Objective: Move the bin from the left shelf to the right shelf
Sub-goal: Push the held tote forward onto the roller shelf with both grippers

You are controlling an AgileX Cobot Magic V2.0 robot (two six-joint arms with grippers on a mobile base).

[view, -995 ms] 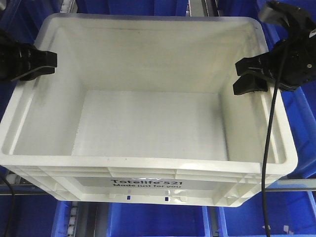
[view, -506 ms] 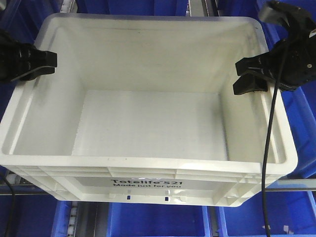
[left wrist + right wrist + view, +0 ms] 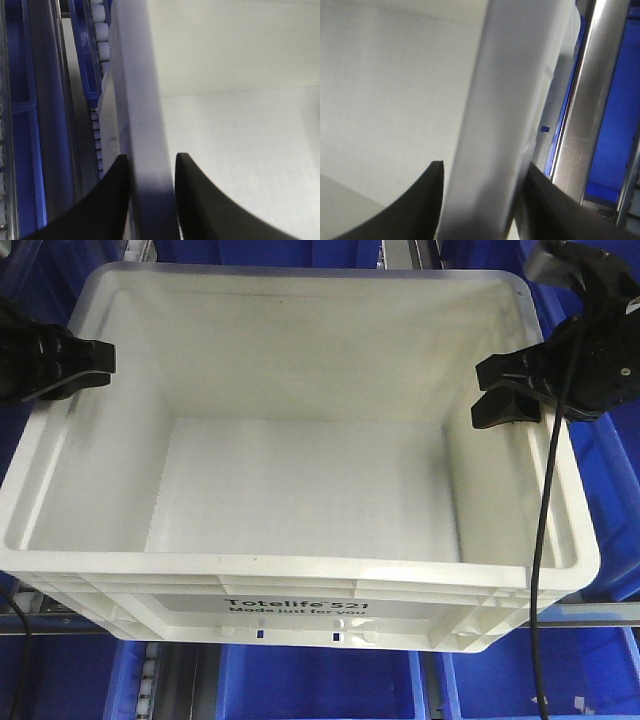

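Observation:
The large white bin point(image 3: 300, 500) with black "Totelife 521" print on its front fills the front view and is empty. My left gripper point(image 3: 85, 370) is shut on the bin's left rim; in the left wrist view the rim point(image 3: 145, 150) runs between my two black fingers point(image 3: 112, 200). My right gripper point(image 3: 505, 390) is shut on the bin's right rim; in the right wrist view the rim point(image 3: 500, 125) sits between my fingers point(image 3: 415, 210). The bin hangs between both grippers above the shelf rails.
Blue plastic bins point(image 3: 610, 490) lie around and below the white bin, also at the front point(image 3: 320, 685). A metal shelf rail point(image 3: 580, 115) runs beside the bin's right wall. A roller track point(image 3: 97, 75) and a blue bin edge point(image 3: 20, 150) run along its left wall.
The bin has barely moved in the front view; its front print sits at about the same height. Both grippers keep their hold on the rims.

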